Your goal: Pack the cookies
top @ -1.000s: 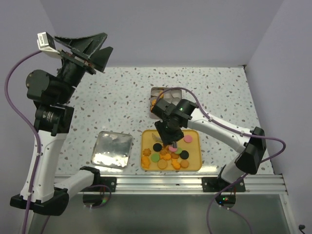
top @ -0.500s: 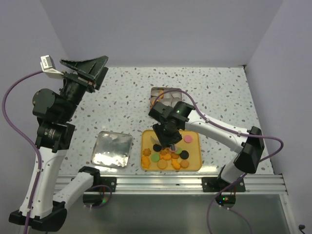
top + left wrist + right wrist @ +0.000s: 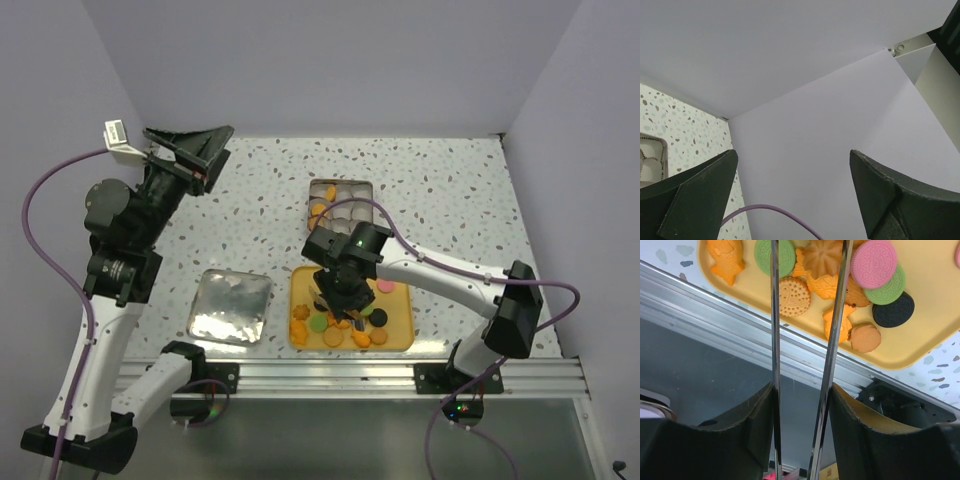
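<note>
The cookies (image 3: 345, 322) lie on a yellow tray (image 3: 404, 322): mostly orange ones, plus green, pink and black discs. My right gripper (image 3: 340, 290) hovers over the tray's left half, shut on metal tongs (image 3: 774, 315). Both blades run up past the top of the right wrist view. An orange flower cookie (image 3: 822, 257) lies between the blades, and I cannot tell whether they pinch it. A pink cookie (image 3: 874, 262) and a black one (image 3: 892, 310) lie to the right. My left gripper (image 3: 190, 150) is raised high at the back left, open and empty (image 3: 792, 165).
A compartmented tin (image 3: 340, 205) holding a few orange cookies stands just behind the tray. Its shiny lid (image 3: 232, 306) lies left of the tray. The aluminium rail (image 3: 340, 375) runs along the near table edge. Walls close in on three sides.
The right gripper with the tongs has moved toward the near edge, over the tray's cookies. The left arm has come down a good deal, still open.
</note>
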Controlling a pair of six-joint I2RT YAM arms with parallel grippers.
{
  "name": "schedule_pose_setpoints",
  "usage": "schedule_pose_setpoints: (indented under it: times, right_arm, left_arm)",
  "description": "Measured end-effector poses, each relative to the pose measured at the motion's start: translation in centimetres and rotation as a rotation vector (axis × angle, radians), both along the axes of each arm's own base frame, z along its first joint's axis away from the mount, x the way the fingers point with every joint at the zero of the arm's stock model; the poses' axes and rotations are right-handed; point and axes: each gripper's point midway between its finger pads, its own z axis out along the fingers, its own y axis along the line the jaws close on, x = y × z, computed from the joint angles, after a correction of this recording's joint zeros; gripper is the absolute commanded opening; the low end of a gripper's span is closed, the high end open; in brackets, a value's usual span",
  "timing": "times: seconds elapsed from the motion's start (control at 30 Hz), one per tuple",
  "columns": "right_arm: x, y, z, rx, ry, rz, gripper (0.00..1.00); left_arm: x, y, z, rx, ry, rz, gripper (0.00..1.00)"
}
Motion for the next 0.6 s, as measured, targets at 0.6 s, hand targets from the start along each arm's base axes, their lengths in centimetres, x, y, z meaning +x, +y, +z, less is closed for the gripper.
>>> schedule_pose_setpoints:
  times: [0.6]
  right_arm:
    - [-1.7, -0.1, 0.3, -0.009, 0.028, 0.019, 0.48]
  left_arm:
    - [-0.4, -0.2, -0.7, 0.016, 0.015, -0.013, 1.00]
